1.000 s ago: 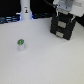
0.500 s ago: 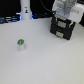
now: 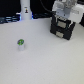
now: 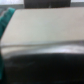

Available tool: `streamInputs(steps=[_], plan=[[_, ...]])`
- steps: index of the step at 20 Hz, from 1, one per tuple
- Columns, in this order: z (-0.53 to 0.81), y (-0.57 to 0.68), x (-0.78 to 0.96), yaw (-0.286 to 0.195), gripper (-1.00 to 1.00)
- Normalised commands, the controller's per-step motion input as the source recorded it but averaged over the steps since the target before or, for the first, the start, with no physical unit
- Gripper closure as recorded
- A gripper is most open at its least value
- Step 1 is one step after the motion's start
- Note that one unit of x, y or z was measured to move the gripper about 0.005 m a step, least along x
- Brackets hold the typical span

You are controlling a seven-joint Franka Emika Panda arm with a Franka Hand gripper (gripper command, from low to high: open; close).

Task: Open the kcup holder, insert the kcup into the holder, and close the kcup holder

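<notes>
A pale, evenly lit table (image 3: 45, 62) fills the room; behind it is dark.

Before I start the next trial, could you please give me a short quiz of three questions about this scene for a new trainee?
1. True or false: the kcup already sits inside the kcup holder.
2. Where does the kcup stand in the exterior view? A) on the white table, toward the left; B) on top of the holder; C) in the gripper.
3. Fill in: the top of the kcup is ____.

Key
1. False: it stands apart from the holder, on the table.
2. A
3. green
</notes>
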Motion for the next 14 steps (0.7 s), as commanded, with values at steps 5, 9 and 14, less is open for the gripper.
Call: streamInputs(steps=[5, 9, 14], plan=[[0.05, -0.04, 0.34, -0.024, 1.0], [0.23, -0.23, 0.95, -0.049, 1.0], [0.23, -0.25, 0.97, -0.05, 1.0]])
